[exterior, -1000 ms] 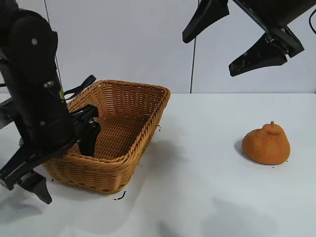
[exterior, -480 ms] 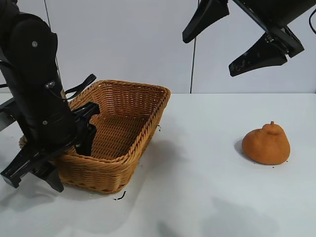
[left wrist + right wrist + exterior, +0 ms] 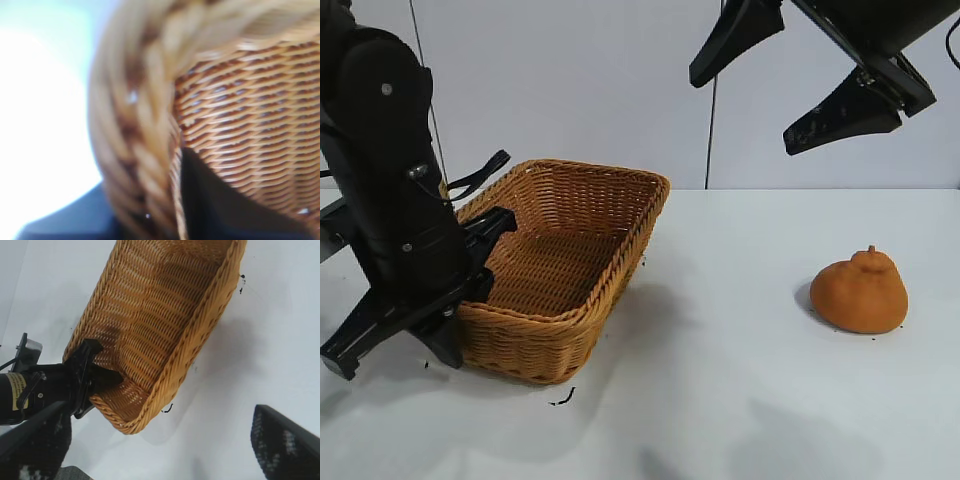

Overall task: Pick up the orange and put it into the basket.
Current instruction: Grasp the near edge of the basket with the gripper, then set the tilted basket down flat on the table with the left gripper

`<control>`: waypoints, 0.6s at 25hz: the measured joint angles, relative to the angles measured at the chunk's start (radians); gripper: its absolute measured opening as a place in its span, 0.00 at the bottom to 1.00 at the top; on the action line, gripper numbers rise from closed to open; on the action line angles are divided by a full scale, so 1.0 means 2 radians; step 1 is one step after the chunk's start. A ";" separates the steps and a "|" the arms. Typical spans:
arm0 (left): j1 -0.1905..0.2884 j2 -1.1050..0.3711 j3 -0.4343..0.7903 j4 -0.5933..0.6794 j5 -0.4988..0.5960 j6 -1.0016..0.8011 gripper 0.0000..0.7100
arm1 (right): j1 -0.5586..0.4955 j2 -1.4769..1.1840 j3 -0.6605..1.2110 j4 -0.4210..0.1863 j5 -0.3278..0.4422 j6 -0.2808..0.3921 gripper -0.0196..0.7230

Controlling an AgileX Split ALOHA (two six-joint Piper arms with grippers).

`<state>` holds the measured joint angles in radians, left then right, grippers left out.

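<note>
The orange [image 3: 860, 292], lumpy with a knobbed top, lies on the white table at the right, untouched. The wicker basket [image 3: 620, 250] stands left of centre, its near-left end slightly raised. My left gripper [image 3: 468, 300] is shut on the basket's near-left rim, one finger inside and one outside. The left wrist view shows the braided rim [image 3: 142, 125] between my two dark fingers [image 3: 215, 205]. My right gripper [image 3: 745, 110] hangs high above the table, wide open and empty, up and left of the orange. Its wrist view shows the basket [image 3: 165, 315] far below; the orange is out of that view.
A small black scrap [image 3: 562, 398] lies on the table by the basket's near corner, with a few dark specks around. A white wall stands behind the table. Bare white tabletop [image 3: 720, 330] lies between basket and orange.
My left gripper's outer finger has swung in against the basket's wall and the jaws have closed on the rim. The basket has shifted slightly to the right and tipped. The right arm and the orange have not moved.
</note>
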<state>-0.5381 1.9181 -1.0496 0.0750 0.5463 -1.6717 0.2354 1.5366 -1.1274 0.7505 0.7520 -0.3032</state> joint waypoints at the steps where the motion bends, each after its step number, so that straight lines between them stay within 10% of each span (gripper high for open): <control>1: 0.000 0.000 0.000 -0.001 -0.001 0.001 0.14 | 0.000 0.000 0.000 0.000 0.000 0.000 0.96; 15: 0.034 -0.029 -0.031 -0.044 0.015 0.064 0.13 | 0.000 0.000 0.000 0.000 0.000 0.000 0.96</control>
<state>-0.4711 1.8600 -1.1107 -0.0134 0.5754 -1.5433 0.2354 1.5366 -1.1274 0.7505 0.7520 -0.3032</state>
